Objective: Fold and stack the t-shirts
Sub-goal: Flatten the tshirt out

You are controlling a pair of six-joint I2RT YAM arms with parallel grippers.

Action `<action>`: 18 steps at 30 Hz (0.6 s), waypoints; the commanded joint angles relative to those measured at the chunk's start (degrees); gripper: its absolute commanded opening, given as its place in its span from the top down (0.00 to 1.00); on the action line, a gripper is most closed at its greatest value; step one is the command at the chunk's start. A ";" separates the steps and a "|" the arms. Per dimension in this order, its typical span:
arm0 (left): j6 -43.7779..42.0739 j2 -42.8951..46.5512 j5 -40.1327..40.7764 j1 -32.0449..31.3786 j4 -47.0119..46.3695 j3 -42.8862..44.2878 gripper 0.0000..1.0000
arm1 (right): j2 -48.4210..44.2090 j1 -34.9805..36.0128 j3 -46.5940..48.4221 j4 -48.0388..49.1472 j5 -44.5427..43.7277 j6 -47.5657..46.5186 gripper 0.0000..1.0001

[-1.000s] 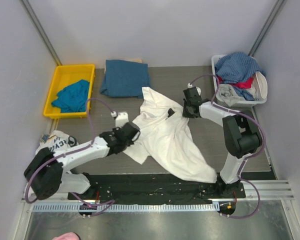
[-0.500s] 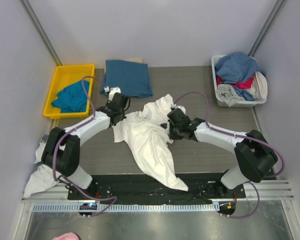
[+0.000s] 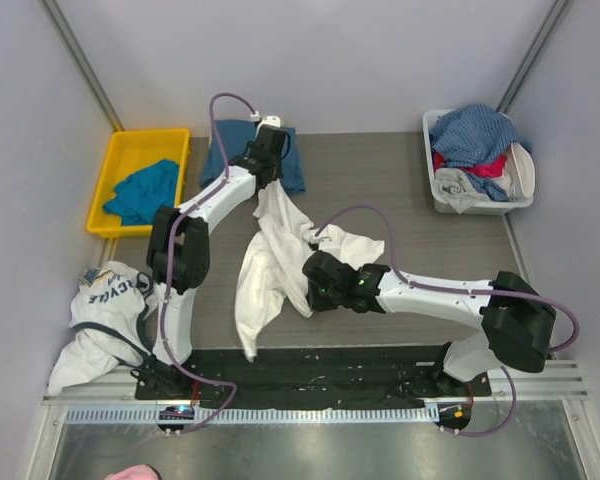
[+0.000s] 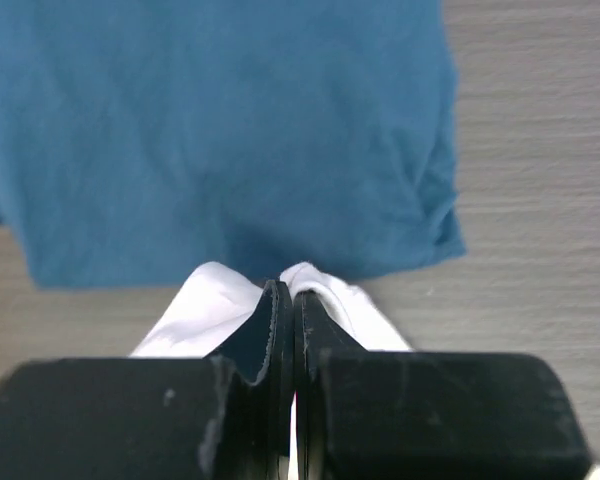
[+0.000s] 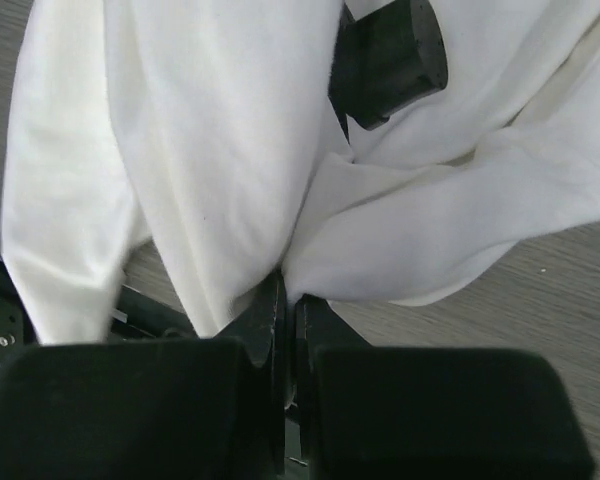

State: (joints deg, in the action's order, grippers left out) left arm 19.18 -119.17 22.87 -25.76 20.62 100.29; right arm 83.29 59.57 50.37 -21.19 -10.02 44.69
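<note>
Taking the folded dark blue cotton t-shirt (image 3: 252,152) at the far side of the grey wood-grain table (image 3: 420,200) as landmark: to its left sits a yellow plastic bin (image 3: 123,150) holding a crumpled teal garment (image 3: 144,192), and nearer the arms' bases on that side lies a white printed bag (image 3: 102,300). The left gripper (image 3: 270,135) hangs right over the blue shirt's right half, its fingers (image 4: 278,320) pressed tight together on a pinch of the large white cotton t-shirt (image 3: 280,250); the wrist view shows the white cloth peeping out on both sides of the closed tips with the blue shirt just beyond. From that pinch the white shirt hangs and trails toward the near edge, its long axis running from the blue shirt down and slightly left, with a loose tail almost at the black base strip. The right gripper (image 3: 325,285), nearer and to the right of the blue shirt, is also clamped narrow on a fold of the white fabric (image 5: 230,200) about midway along it. So the garment is stretched between two pinches, far-left high and near-right low; I judge that laying it flat turns on spreading those grips apart across that axis, and the right arm is the nearer to the loose tail. Far right of the blue shirt stands a white plastic basket (image 3: 442,200) heaped with mixed clothes (image 3: 475,140).
</note>
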 commanded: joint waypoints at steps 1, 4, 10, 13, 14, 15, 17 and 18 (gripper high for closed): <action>-5.11 -5.00 -2.57 0.45 1.61 10.44 1.00 | -0.75 1.34 3.77 0.71 -2.98 1.72 0.89; -6.61 -5.55 -1.70 0.45 4.60 14.14 0.79 | -3.64 1.43 5.35 -0.86 -7.45 -0.56 0.44; -4.59 11.74 0.51 0.53 0.12 -2.09 0.00 | -8.31 -3.65 6.50 -6.40 -18.02 -5.31 0.26; -1.71 21.77 -0.45 0.45 -0.32 -12.81 0.00 | -8.84 -12.53 5.53 -5.97 -16.79 -8.11 0.26; -0.82 24.05 -1.07 0.53 -0.58 -18.41 0.00 | -7.97 -16.46 5.53 -4.75 -16.96 -9.26 0.26; 0.06 26.86 -1.60 0.27 -0.93 -21.94 0.00 | -7.18 -18.33 5.88 -3.87 -16.87 -11.62 0.26; 4.19 33.46 -3.35 0.10 -1.64 -27.32 0.00 | -4.81 -21.58 7.02 -2.11 -15.91 -13.56 0.26; 5.68 35.40 -3.80 -0.34 -1.72 -32.56 0.00 | -1.67 -24.04 8.68 -1.32 -15.65 -15.23 0.26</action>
State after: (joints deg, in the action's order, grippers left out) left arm 18.26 -92.18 21.47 -25.69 21.82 78.11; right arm 76.44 41.39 54.94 -25.28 -24.10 36.23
